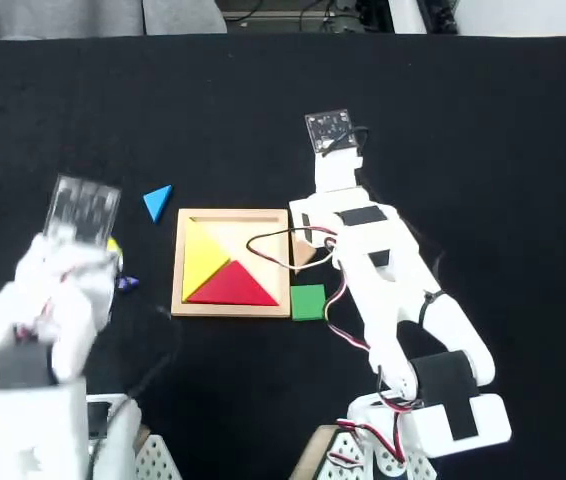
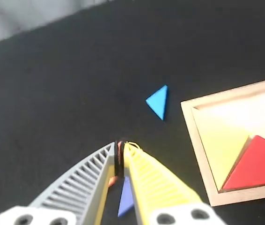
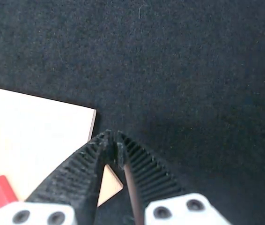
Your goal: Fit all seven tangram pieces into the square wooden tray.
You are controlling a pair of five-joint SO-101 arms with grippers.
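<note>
Tray (image 3: 71, 124) corner lies just beside clenched right gripper (image 3: 112, 138); left gripper (image 2: 121, 146) also clenched.

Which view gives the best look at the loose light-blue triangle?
The left wrist view: the blue triangle lies whole and unobstructed on the black cloth, ahead of the left gripper and apart from the wooden tray. The high view shows the blue triangle from farther off, beside the tray's far left corner.
</note>
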